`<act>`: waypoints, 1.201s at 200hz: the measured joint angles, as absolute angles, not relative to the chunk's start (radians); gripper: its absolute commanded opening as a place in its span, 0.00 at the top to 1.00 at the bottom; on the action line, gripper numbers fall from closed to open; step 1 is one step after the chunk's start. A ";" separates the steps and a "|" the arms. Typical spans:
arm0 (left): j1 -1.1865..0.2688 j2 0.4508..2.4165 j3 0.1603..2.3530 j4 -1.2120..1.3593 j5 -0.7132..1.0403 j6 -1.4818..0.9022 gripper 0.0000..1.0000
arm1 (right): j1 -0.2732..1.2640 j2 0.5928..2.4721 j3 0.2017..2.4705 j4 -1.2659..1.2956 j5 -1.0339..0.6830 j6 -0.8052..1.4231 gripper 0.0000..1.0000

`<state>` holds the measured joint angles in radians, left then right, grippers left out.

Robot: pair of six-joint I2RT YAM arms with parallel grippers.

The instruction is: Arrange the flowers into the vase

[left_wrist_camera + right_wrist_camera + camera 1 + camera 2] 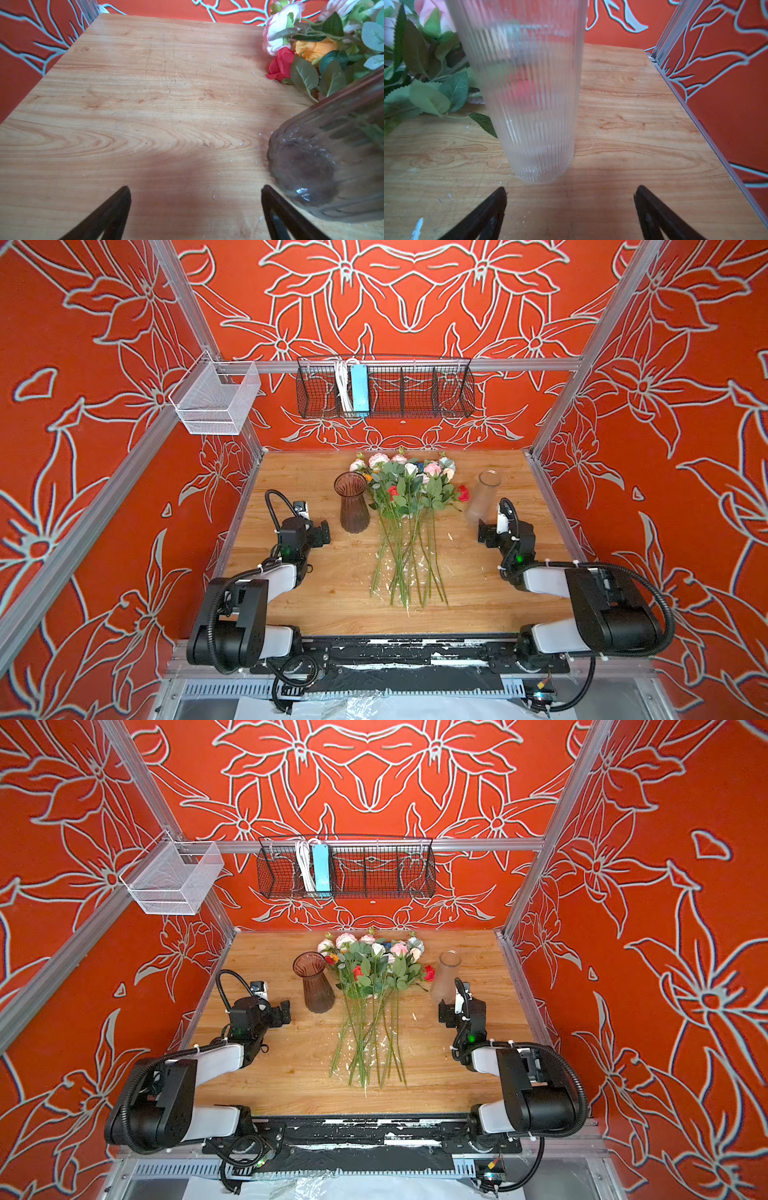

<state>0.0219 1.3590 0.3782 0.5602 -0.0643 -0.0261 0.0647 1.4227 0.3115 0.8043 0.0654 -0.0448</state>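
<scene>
Flowers: the flowers [409, 506] lie as one loose bundle in the middle of the tabletop [316, 601]. The blooms are toward the far edge and the bare green stems point toward the near edge. Pink, white, red and orange blooms can be seen among the green leaves.
Brown vase: the brown vase [353, 506] stands upright just beside the bundle, on the side of the left edge. Nothing is inside it.
Clear vase: the clear vase [482, 495] is ribbed and stands on its base on the other side of the bundle, toward the right edge. A red bloom lies just beside it.
Left gripper: the left gripper [195, 190] has its jaws wide apart and nothing between them. It is low over bare wood between the left edge and the brown vase, whose base is just beside one finger.
Right gripper: the right gripper [571, 190] is also spread wide and holds nothing. The clear vase stands just ahead of its fingertips, not touching them.
Tabletop: small white flecks lie around the stems.
</scene>
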 measured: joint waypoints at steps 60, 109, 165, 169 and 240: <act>0.023 1.359 0.378 0.560 -0.064 -0.026 0.03 | 0.065 1.423 0.311 0.804 0.065 -0.045 0.03; 0.023 1.359 0.378 0.560 -0.064 -0.026 0.03 | 0.065 1.423 0.311 0.804 0.065 -0.045 0.03; 0.023 1.359 0.378 0.560 -0.064 -0.026 0.03 | 0.064 1.423 0.311 0.804 0.061 -0.045 0.02; 0.023 1.359 0.378 0.560 -0.063 -0.026 0.03 | 0.064 1.423 0.311 0.803 0.060 -0.045 0.03; 0.023 1.359 0.378 0.560 -0.065 -0.026 0.03 | 0.058 1.423 0.311 0.797 0.044 -0.045 0.02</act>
